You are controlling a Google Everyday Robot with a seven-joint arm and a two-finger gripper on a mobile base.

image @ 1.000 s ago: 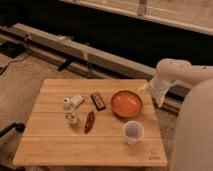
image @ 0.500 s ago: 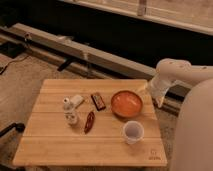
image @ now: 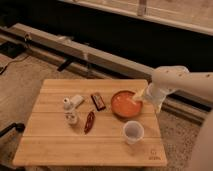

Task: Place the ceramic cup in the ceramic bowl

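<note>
The ceramic cup [image: 133, 131], small, pale and without a handle, stands upright on the wooden table [image: 50, 145] near its front right. The ceramic bowl [image: 124, 103], shallow and orange-red, sits just behind the cup toward the table's right edge. My gripper [image: 140, 96] hangs from the white arm [image: 175, 82] at the right, over the bowl's right rim, well above and behind the cup. It holds nothing that I can see.
Left of the bowl lie a dark snack bar [image: 98, 101], a red chili-like item [image: 89, 121], two small white shaker bottles [image: 70, 117] and a pale lying container [image: 76, 100]. A dark ledge and rail run behind the table.
</note>
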